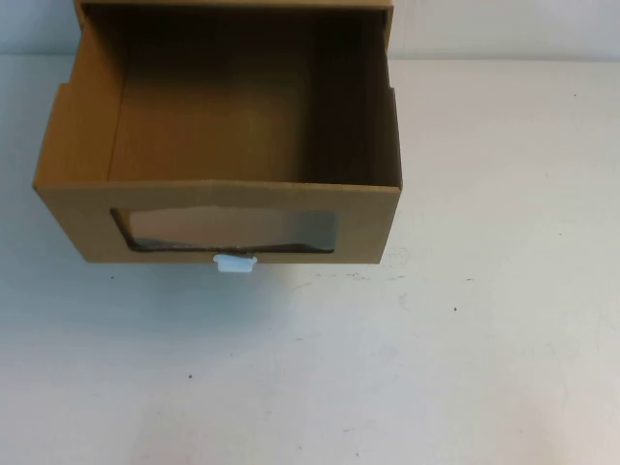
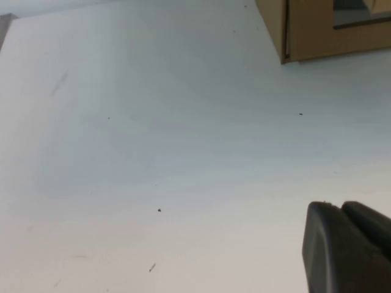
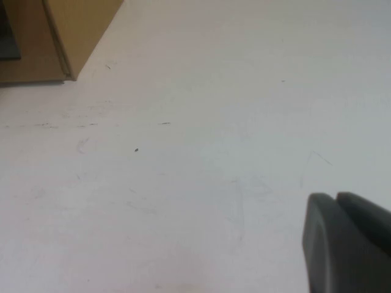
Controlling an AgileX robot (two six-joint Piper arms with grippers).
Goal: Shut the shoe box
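The brown cardboard shoe box point(image 1: 223, 126) sits at the back left of the white table, its drawer pulled out toward me and empty. Its front panel has a clear window point(image 1: 231, 231) and a small white pull tab point(image 1: 235, 263) below it. A corner of the box shows in the left wrist view point(image 2: 317, 30) and in the right wrist view point(image 3: 55, 36). Neither arm shows in the high view. My left gripper point(image 2: 339, 207) hovers over bare table, fingers together and empty. My right gripper point(image 3: 336, 198) hovers over bare table, fingers together and empty.
The white table point(image 1: 465, 320) spreads in front of and to the right of the box, with small dark specks and scuff marks. The table's far edge runs behind the box.
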